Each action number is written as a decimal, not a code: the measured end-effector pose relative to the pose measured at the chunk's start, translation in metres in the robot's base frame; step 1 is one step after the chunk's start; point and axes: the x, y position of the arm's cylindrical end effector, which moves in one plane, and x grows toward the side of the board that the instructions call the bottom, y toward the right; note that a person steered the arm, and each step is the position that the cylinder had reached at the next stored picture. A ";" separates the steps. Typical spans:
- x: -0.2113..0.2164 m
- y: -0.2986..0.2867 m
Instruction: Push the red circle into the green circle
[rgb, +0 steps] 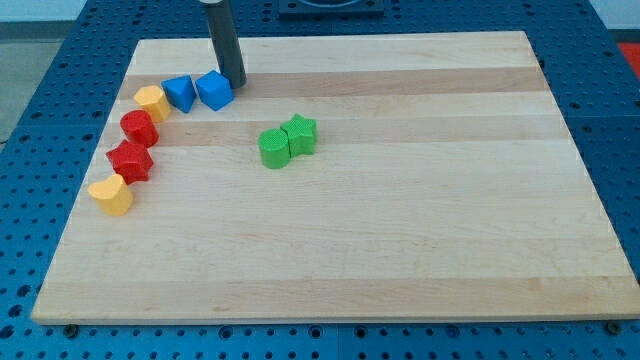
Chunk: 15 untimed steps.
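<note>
The wooden board (400, 250) lies on a blue perforated table (40, 100). My tip (236, 82) rests at the view's upper left, touching or just beside the upper right edge of a blue cube-like block (214, 90). The arm carries no gripper — only the dark rod, so nothing is grasped.

A curved row of blocks runs down the board's left side. From the view's top:
- blue cube-like block, next to the tip;
- blue wedge-like block (179, 92), just beside it on the view's left;
- yellow block (151, 102), shape unclear, touching or nearly touching the blue wedge;
- red circle (139, 128), directly below the yellow block;
- red star (131, 161), touching the red circle from below;
- yellow heart-like block (111, 196), lowest in the row.

The green circle (273, 148) sits near the board's centre, well apart from the red circle and to its right. A green star (300, 135) touches the green circle's upper right side.
</note>
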 end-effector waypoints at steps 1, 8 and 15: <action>-0.024 -0.014; 0.068 -0.151; 0.111 -0.130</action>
